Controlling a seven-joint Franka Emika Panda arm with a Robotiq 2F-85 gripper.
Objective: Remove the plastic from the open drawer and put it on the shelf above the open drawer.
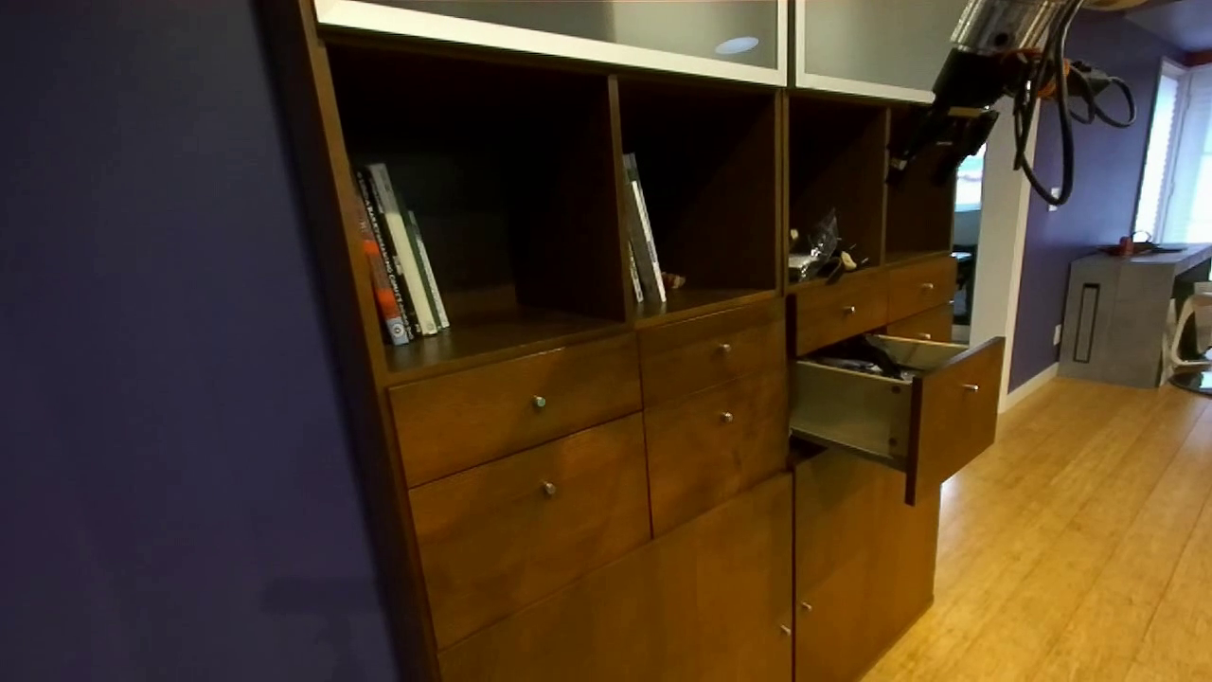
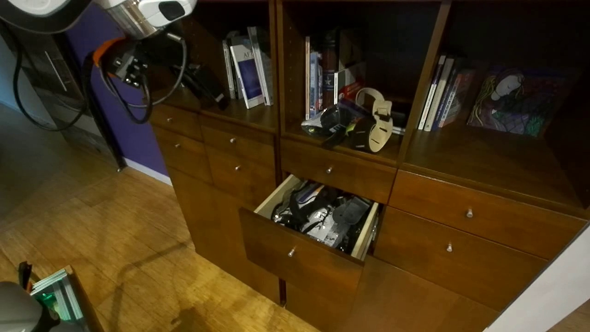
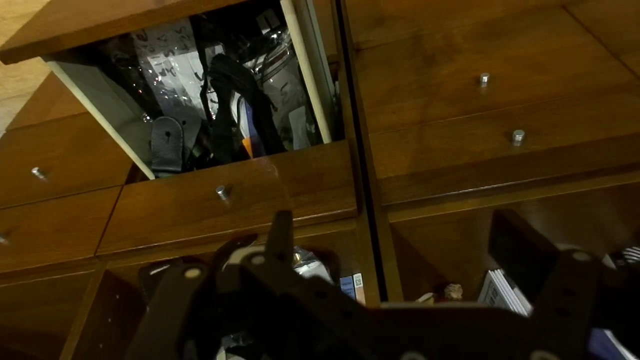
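I have the wall unit [image 1: 720,587] in both exterior views, with my arm [image 2: 138,18] high in front of it. The shelf [image 2: 295,83] sits above the drawer [image 2: 318,272], which stands pulled out, with a closed drawer [image 2: 352,175] between the two. Books [image 2: 315,83] stand on the shelf. My tool [image 3: 393,217] hangs in front of the unit, higher than the drawer and well apart from it; its fingers [image 3: 280,240] are spread wide, and the unit's wood shows through the gap. The plastic [image 3: 170,65], clear and shiny over white with dark handwriting, lies in the drawer, well below the tool; in the wrist view it shows up and to the left of the fingertips. Another clear bag [image 3: 285,90] lies there too, a black strap [image 3: 227,72] between them, and I can't tell which is meant. On the shelf, a pale strap [image 2: 381,127] rests near a clear packet [image 2: 318,122]. The drawer's front carries a round metal knob [image 2: 291,252].
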